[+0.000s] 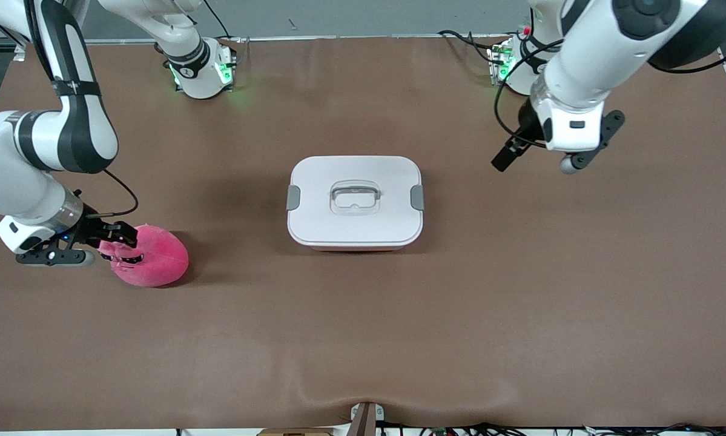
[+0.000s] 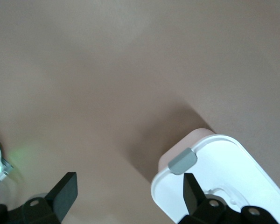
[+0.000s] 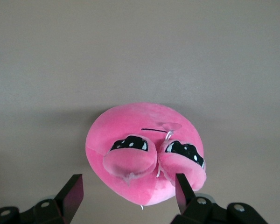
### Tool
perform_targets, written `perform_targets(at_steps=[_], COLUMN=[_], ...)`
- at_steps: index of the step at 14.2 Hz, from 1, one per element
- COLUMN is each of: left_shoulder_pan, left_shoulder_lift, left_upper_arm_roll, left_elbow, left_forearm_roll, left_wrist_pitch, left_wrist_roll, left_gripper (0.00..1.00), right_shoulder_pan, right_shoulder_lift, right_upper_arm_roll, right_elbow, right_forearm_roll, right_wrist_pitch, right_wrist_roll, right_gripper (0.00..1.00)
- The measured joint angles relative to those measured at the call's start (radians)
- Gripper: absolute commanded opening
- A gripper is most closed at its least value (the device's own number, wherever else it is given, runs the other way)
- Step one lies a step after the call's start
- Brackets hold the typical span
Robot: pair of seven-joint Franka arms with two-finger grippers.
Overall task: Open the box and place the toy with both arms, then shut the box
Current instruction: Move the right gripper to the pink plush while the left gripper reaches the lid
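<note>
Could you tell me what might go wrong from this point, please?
The right gripper, jaws open above the plush toy, may catch only its near edge; it may slip free on lifting. The storage box has its white lid on and both grey latches down, while the left gripper waits above the table.

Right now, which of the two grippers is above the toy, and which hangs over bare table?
The right gripper is above the pink toy, fingers open. The left gripper hangs open over bare table, beside the closed box.
</note>
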Motion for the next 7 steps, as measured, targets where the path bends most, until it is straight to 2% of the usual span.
perform_targets(at_steps=[5,7], left_shoulder_pan=[-0.002,-0.003], left_shoulder_lift=[0.001,0.008], left_upper_arm_roll=[-0.102,-0.137], left_elbow=[-0.049,-0.058], left_forearm_roll=[0.0,0.0], left_wrist_pitch=[0.105,0.148], left_wrist_roll=[-0.233,-0.341], left_gripper=[1.0,1.0], right_shoulder_pan=[0.0,0.0], right_shoulder_lift=[0.033,0.035], right_upper_arm_roll=[0.001,0.001], right_elbow=[0.0,0.0], right_forearm_roll=[0.0,0.0], right_wrist_pitch=[0.007,0.007], right_wrist_roll=[0.0,0.0], right_gripper=[0.64,0.49])
